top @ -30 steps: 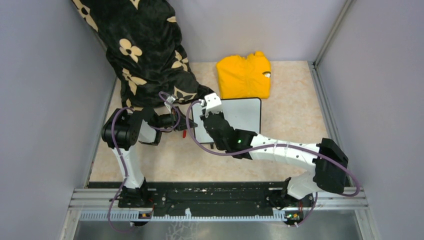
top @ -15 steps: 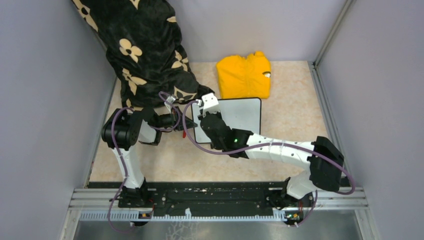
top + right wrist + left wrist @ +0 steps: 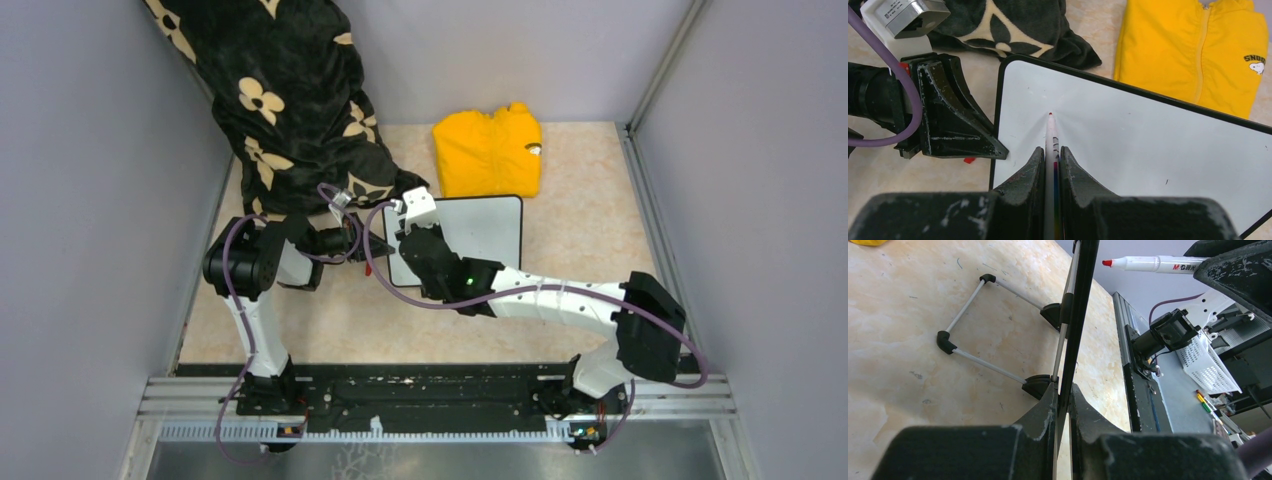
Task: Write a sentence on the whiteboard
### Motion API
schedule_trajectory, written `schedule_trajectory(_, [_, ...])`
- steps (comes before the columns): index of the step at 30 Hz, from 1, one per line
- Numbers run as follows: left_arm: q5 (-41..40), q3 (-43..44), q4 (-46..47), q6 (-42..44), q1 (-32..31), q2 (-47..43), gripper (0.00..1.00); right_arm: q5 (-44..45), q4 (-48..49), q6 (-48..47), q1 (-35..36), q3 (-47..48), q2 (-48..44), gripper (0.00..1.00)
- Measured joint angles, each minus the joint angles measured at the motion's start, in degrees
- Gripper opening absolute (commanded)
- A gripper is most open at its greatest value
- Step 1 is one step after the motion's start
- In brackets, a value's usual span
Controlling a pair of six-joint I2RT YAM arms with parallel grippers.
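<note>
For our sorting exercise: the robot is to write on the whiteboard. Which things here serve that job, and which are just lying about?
For the job: whiteboard, marker, left gripper clamping the board's edge, right gripper holding the marker.
Lying about: yellow garment, black flowered blanket.

Two arms — my left arm [image 3: 262, 320] and right arm [image 3: 560, 300] — built of white tubular links between bulky black joint housings. A purple cable [image 3: 875, 45] loops along each. A green light [image 3: 470, 281] glows on the right forearm housing. My left fingers [image 3: 1038, 420] and right fingers [image 3: 1023, 180]: matte black wedges, edges scuffed pale. A silver box [image 3: 905, 15] caps my left wrist.
</note>
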Motion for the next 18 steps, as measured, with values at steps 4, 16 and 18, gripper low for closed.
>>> schedule_trajectory(4, [0.02,0.02,0.0,0.0,0.0,0.0,0.0,0.02,0.02,0.35,-0.04,0.02,0.5,0.0])
schedule_trajectory(16, [0.0,0.22,0.02,-0.02,0.0,-0.09,0.0,0.37,-0.28,1.05,-0.42,0.74,2.58,0.0])
schedule_trajectory(18, [0.02,0.24,0.0,-0.02,0.0,-0.11,0.0,0.42,-0.15,1.07,-0.42,0.87,2.62,0.0])
